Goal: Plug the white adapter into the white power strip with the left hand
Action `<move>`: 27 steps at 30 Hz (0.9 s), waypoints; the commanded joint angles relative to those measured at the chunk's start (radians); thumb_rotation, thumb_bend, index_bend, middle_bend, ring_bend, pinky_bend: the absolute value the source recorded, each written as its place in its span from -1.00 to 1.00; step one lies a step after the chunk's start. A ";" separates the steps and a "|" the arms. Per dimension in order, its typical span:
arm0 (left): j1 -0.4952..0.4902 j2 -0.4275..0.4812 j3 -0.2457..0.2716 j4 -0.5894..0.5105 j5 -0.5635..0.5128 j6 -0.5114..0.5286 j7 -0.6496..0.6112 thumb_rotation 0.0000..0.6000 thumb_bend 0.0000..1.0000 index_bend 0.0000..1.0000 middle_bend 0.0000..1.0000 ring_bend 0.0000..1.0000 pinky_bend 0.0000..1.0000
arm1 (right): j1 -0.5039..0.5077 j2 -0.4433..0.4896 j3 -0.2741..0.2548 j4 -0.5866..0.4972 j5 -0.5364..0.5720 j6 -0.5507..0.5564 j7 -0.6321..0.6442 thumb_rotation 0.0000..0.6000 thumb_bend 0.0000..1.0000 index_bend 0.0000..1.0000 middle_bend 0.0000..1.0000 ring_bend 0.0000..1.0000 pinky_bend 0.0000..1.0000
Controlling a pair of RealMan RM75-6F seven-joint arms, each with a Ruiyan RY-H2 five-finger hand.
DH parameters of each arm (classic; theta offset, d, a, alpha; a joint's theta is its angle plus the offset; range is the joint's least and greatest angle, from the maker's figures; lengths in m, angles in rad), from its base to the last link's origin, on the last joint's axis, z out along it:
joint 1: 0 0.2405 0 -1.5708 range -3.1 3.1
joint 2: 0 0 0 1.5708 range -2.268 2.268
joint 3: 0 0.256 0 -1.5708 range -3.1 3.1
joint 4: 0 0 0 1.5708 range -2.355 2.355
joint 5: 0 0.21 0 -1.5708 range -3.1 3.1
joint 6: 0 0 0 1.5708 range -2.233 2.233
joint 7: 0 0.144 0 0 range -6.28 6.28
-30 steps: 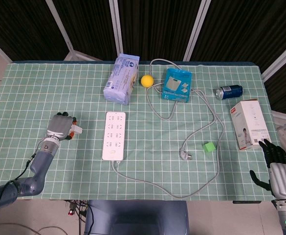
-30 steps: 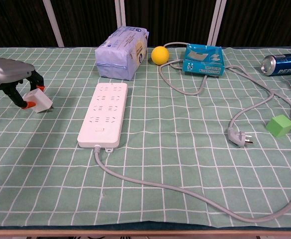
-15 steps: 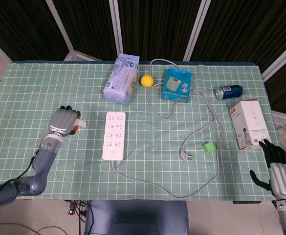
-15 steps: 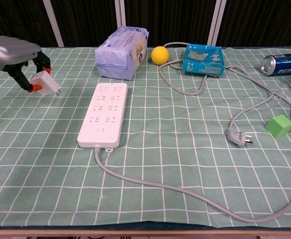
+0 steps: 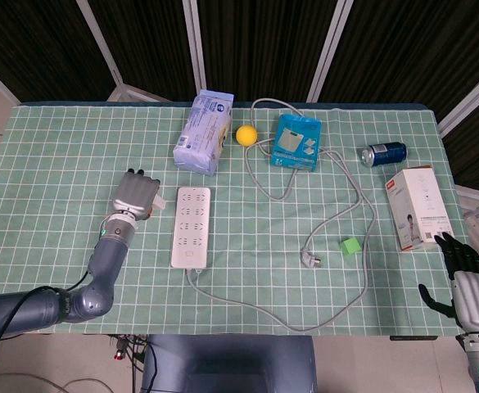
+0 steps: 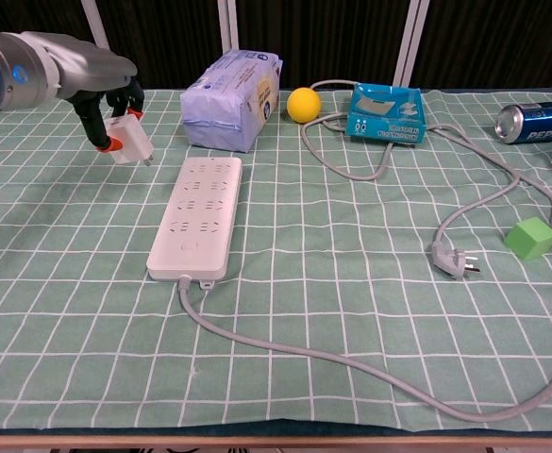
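The white power strip [image 5: 191, 226] [image 6: 198, 214] lies flat on the green checked cloth, sockets up, its grey cable running off the near end. My left hand [image 5: 136, 196] [image 6: 110, 98] hangs above the cloth just left of the strip and pinches the white adapter [image 6: 130, 141] [image 5: 158, 205]. The adapter's prongs point down and to the right, clear of the strip. My right hand [image 5: 470, 282] rests at the table's near right corner, fingers spread and holding nothing.
A blue tissue pack [image 5: 204, 131], a yellow ball [image 5: 246, 135], a teal packet [image 5: 296, 141], a Pepsi can [image 5: 384, 153], a white box [image 5: 420, 208] and a green cube [image 5: 350, 245] lie around. The grey cable ends in a loose plug [image 5: 313, 259].
My left hand has lifted the adapter off the cloth and carried it right, toward the power strip. The right hand has not moved.
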 commanded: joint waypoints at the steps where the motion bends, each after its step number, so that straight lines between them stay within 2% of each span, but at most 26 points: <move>1: -0.056 -0.034 0.001 -0.013 -0.074 0.046 0.064 1.00 0.35 0.32 0.37 -0.52 -0.44 | 0.000 0.001 -0.001 0.000 0.001 -0.002 0.006 1.00 -0.21 -1.00 -1.00 -1.00 -0.92; 15: -0.164 -0.126 0.017 0.079 -0.232 0.085 0.211 1.00 0.35 0.34 0.38 -0.51 -0.44 | 0.002 0.010 0.000 -0.007 0.008 -0.014 0.036 1.00 -0.21 -1.00 -1.00 -1.00 -0.92; 27: -0.211 -0.178 0.005 0.141 -0.256 0.079 0.247 1.00 0.37 0.34 0.39 -0.49 -0.43 | 0.003 0.014 0.001 -0.011 0.014 -0.022 0.053 1.00 -0.21 -1.00 -1.00 -1.00 -0.92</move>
